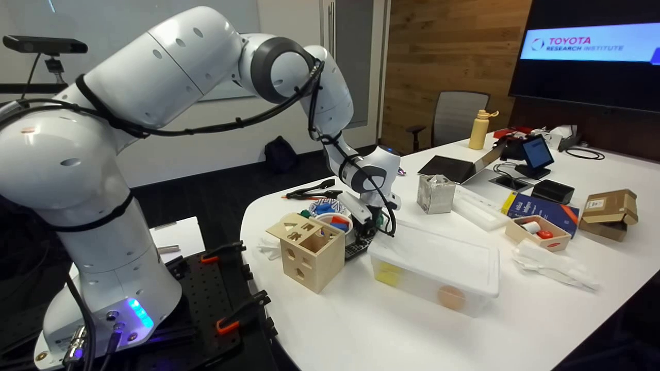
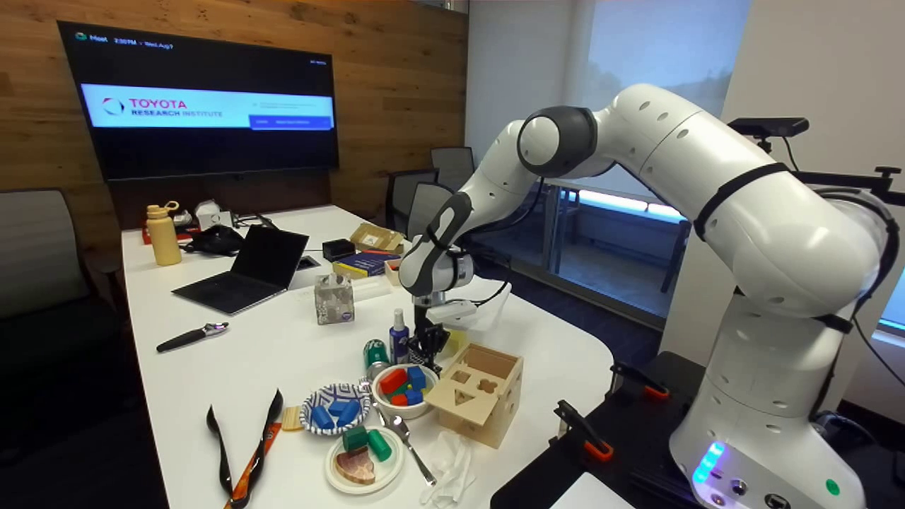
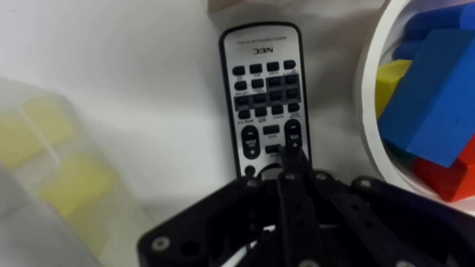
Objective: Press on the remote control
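In an exterior view, left to right: an office chair (image 2: 39, 261), a wall screen (image 2: 205, 102) showing the Toyota Research Institute name, wood panelling (image 2: 396, 85) and a window (image 2: 643, 56). The white tabletop (image 2: 283, 353) carries, in the same order, a yellow bottle (image 2: 165, 239), tongs (image 2: 273, 410), a laptop (image 2: 261, 261) with its lid raised, a tissue box (image 2: 334, 302), a patterned bowl (image 2: 353, 393) of blue blocks (image 2: 348, 413), a green can (image 2: 375, 352) and a wooden shape-sorting box (image 2: 508, 403). The white arm (image 2: 679, 134) extends over it from the right.

In the wrist view, left to right: a translucent bin (image 3: 122, 211) with yellow contents (image 3: 78, 181); the remote control (image 3: 267, 98), marked NEC, lying face up on the tabletop; just beside it, a white bowl (image 3: 366, 92) of coloured blocks (image 3: 426, 104). The jaws are closed, fingertips (image 3: 297, 161) together, overlapping the remote control near the plus end of its volume button (image 3: 293, 131). Whether they are in contact with it cannot be determined.
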Robot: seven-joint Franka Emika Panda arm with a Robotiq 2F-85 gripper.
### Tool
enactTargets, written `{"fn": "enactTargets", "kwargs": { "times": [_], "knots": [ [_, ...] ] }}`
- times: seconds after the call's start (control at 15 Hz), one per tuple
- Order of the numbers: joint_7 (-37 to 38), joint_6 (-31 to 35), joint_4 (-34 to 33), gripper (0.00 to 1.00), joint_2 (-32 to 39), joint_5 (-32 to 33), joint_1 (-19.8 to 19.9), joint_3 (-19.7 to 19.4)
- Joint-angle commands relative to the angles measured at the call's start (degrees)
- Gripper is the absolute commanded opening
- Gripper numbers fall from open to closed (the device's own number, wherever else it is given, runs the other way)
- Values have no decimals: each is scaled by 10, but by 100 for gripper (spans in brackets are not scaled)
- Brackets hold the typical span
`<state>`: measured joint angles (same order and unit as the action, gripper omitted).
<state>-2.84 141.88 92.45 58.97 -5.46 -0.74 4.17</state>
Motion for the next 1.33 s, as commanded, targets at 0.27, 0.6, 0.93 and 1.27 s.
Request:
{"fn": "enactTargets", "kwargs": {
  "times": [0.27, 0.6, 0.93, 1.27],
  "knots": [
    [75, 11, 56, 0, -105, 12, -48, -21],
    [180, -57, 75, 0, -195, 15, -88, -53],
    [221, -144, 86, 34, -262, 8, -85, -51],
    [237, -204, 92, 71, -307, 6, -83, -45]
  ]
}}
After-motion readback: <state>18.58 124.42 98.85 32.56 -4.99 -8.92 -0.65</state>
